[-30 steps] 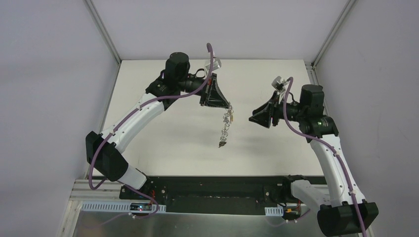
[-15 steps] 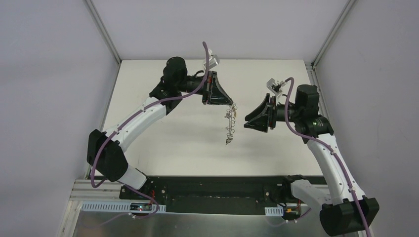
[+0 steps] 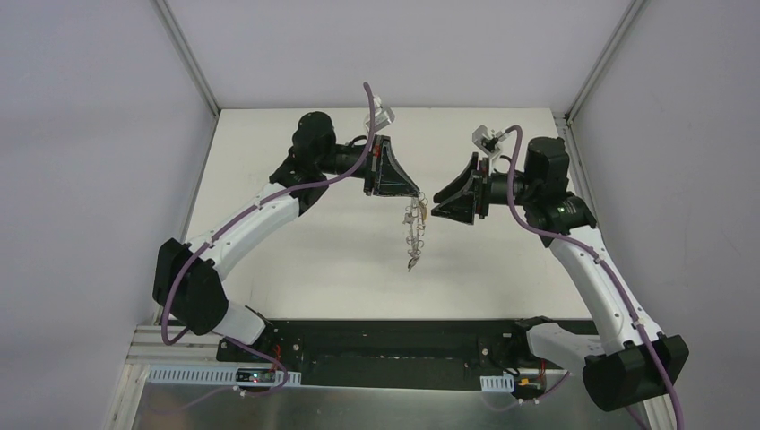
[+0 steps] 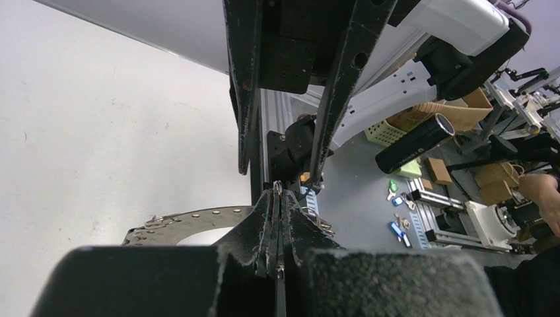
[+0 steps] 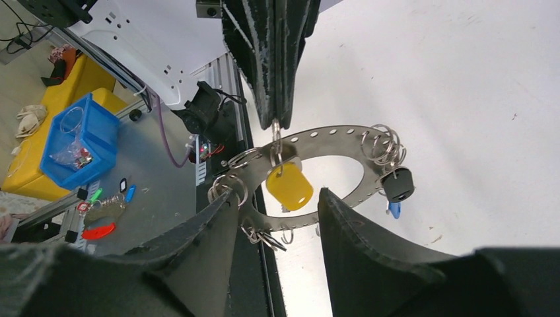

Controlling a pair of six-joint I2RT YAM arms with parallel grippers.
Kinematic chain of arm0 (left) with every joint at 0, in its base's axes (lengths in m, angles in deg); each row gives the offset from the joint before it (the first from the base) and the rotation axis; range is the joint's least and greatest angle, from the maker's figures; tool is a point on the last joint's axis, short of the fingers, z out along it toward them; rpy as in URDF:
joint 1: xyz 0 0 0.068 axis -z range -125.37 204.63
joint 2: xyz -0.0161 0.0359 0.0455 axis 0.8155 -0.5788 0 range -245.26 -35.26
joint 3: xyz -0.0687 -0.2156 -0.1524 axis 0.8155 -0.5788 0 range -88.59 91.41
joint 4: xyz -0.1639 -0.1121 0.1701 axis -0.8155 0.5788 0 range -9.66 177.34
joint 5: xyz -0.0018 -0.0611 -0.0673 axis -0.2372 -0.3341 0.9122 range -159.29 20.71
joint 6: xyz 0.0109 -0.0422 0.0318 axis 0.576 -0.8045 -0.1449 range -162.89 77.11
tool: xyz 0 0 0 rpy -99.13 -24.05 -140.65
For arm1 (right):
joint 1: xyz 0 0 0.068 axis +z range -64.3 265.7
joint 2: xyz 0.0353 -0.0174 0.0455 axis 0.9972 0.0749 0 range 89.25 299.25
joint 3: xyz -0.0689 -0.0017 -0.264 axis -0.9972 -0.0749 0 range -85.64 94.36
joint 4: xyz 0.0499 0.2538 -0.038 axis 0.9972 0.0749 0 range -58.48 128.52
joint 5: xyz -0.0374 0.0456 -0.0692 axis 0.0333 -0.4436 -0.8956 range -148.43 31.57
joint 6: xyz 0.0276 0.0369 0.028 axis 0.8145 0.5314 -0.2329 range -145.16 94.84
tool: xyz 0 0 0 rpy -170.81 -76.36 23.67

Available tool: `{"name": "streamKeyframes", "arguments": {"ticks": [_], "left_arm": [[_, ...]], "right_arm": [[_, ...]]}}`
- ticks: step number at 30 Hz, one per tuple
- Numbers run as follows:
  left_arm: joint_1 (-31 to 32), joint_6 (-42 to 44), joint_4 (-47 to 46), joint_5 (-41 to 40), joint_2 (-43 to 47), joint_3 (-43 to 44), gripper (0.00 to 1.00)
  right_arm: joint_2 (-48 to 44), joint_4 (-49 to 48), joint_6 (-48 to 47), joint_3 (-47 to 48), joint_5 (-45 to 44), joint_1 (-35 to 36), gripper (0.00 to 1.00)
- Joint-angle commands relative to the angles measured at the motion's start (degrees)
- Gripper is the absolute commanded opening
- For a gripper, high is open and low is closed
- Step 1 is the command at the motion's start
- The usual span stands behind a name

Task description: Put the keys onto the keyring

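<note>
Hanging in mid-air over the table (image 3: 314,269), the keyring (image 5: 330,139) is pinched at its upper edge by the left gripper (image 5: 277,122), jaws clamped tight. Yellow key (image 5: 288,185), black key (image 5: 397,184) and blue key (image 5: 393,209) already dangle from its loops, so mostly done. 2nd black key not visible, poss. hidden. Right gripper (image 3: 436,204), just to the right, is spread wide w/ nothing held, fingers either side of the yellow key.
</note>
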Motion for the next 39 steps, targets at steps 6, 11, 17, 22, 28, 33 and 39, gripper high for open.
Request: {"name": "streamKeyframes", "arguments": {"ticks": [6, 11, 17, 22, 28, 33, 39], "left_arm": [[0.1, -0.9, -4.5, 1.2, 3.5, -0.2, 0.00], [0.2, 0.0, -3.4, 1.3, 3.6, -0.6, 0.00], [0.3, 0.7, -2.8, 1.4, 3.4, -0.7, 0.00], [0.5, 0.8, -2.7, 1.5, 3.3, -0.5, 0.00], [0.5, 1.6, -1.7, 1.5, 3.2, -0.4, 0.00], [0.5, 1.9, -1.6, 1.5, 3.5, -0.4, 0.00], [0.6, 0.7, -3.2, 1.7, 3.4, 0.1, 0.00]], "right_arm": [[2.3, -4.2, -0.6, 2.9, -1.5, 2.2, 0.42], [2.5, -5.1, 0.5, 3.4, -0.6, 2.6, 0.34], [2.5, -5.8, 1.8, 3.6, 0.2, 2.7, 0.27], [2.8, -6.7, 2.7, 3.1, 0.6, 2.9, 0.24], [3.6, -7.9, 4.0, 3.6, 1.2, 3.1, 0.16], [4.1, -7.9, 4.5, 3.2, 1.6, 3.3, 0.04], [3.7, -9.8, 6.2, 1.8, 1.7, 3.5, 0.00]]}}
